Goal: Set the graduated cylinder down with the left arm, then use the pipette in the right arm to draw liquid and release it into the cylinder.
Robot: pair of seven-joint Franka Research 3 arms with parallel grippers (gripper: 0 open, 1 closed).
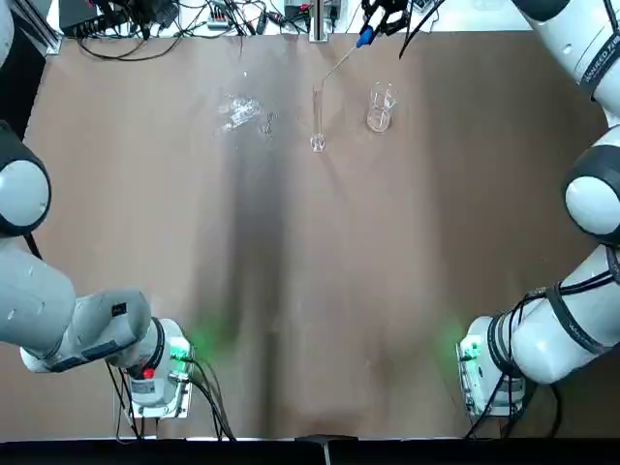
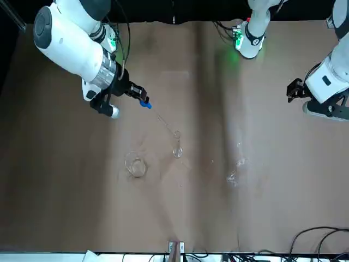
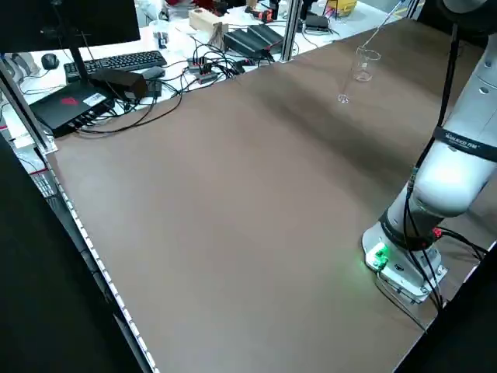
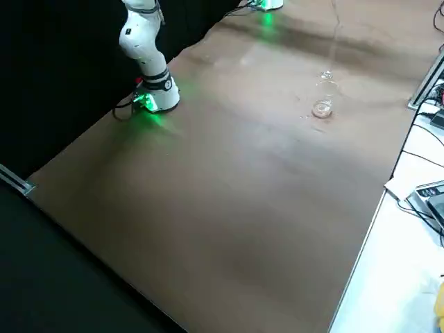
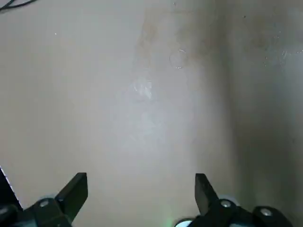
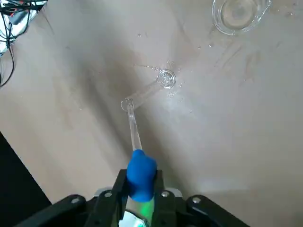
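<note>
The right gripper (image 2: 143, 102) is clamped on the blue bulb of the pipette (image 2: 161, 118), held up over the far side of the worktop (image 1: 339, 291), its glass tip slanting down to the mouth of the graduated cylinder (image 1: 317, 118). The cylinder stands upright on the worktop, a short beaker (image 1: 381, 107) just beside it and shiny wet marks on its other side. The left gripper (image 5: 141, 194) hangs back near its own base, fingers spread wide and holding nothing.

Short wide clear glass beaker (image 1: 381, 107) upright on brown table (image 1: 310, 310). Shiny wet marks on the table well apart from it.
</note>
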